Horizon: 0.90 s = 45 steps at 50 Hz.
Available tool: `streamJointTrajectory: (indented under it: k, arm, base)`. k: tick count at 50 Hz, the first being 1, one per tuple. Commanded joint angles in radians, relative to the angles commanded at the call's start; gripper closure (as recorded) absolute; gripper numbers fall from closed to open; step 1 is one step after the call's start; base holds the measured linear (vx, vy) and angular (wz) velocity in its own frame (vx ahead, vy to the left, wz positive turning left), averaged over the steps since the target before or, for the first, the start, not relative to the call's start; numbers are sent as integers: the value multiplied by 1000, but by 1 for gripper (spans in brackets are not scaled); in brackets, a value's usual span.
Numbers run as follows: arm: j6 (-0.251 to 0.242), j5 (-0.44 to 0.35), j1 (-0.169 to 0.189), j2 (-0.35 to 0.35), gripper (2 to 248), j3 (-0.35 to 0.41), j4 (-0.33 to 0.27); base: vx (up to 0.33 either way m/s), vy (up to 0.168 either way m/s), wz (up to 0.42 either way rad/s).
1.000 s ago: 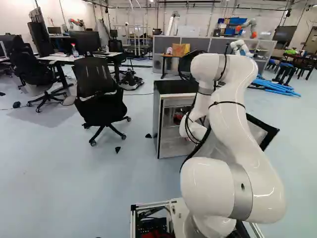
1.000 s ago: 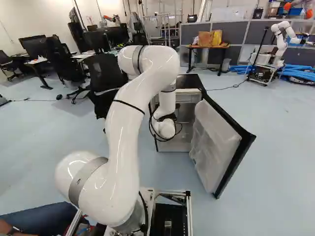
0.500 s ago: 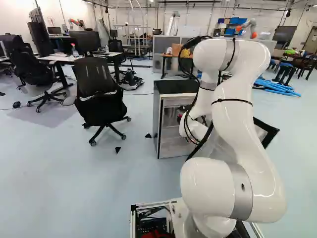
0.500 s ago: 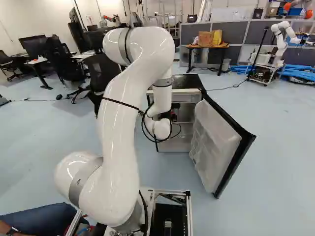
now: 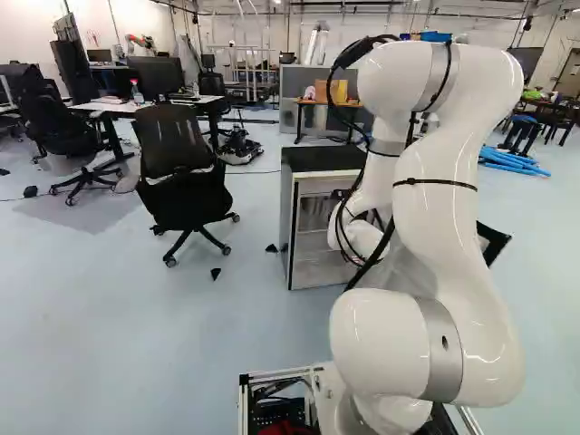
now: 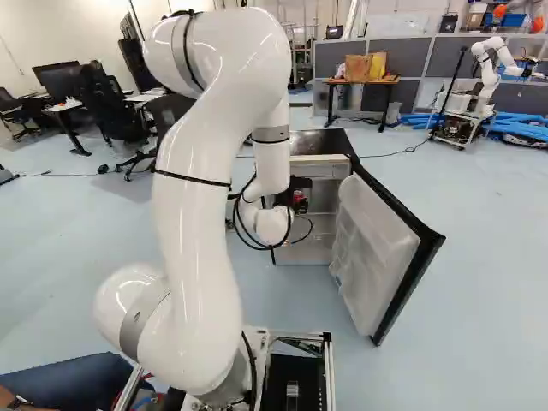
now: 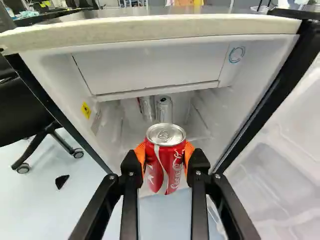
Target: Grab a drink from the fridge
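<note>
Your white arm (image 5: 439, 217) rises from its joint at the foot of both base views and bends over toward a small fridge (image 5: 323, 160) standing on the pale blue floor (image 5: 118, 335). The hand (image 6: 298, 197) is grasping a red soda can (image 7: 164, 165), squeezed from two sides by the orange pads (image 7: 140, 154). The can is upright, its silver lid facing up, and it is in front of the fridge's open interior; you cannot tell exactly how far it is from the front edge.

Looking along the hand (image 7: 165, 156), you see two silver cans (image 7: 164, 109) side by side inside the fridge, beyond the red one. Above them, a white compartment flap (image 7: 150, 65) runs across most of the interior, and a yellow label (image 7: 86, 110) is on one side wall. The fridge door (image 6: 377, 248) is swung wide open, its clear bins (image 6: 347, 257) facing the arm.

In the left base view, a black office chair (image 5: 181, 186) stands to the left of the fridge, with a small black wedge (image 5: 215, 273) on the floor between. At the far right of the right base view, another robot (image 6: 486, 73) stands near blue tubes (image 6: 522, 128). Beyond the fridge, bags (image 6: 366, 67) sit on a wooden tabletop (image 6: 390, 81).
</note>
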State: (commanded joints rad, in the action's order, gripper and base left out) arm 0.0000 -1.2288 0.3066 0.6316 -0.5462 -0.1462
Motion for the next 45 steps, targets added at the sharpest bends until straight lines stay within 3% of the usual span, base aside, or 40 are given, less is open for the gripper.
streamJointTrajectory:
  k: [45]
  arm:
    - [0, 102, -1, -156, 154, 67, 89]
  base:
    - [0, 0, 0]
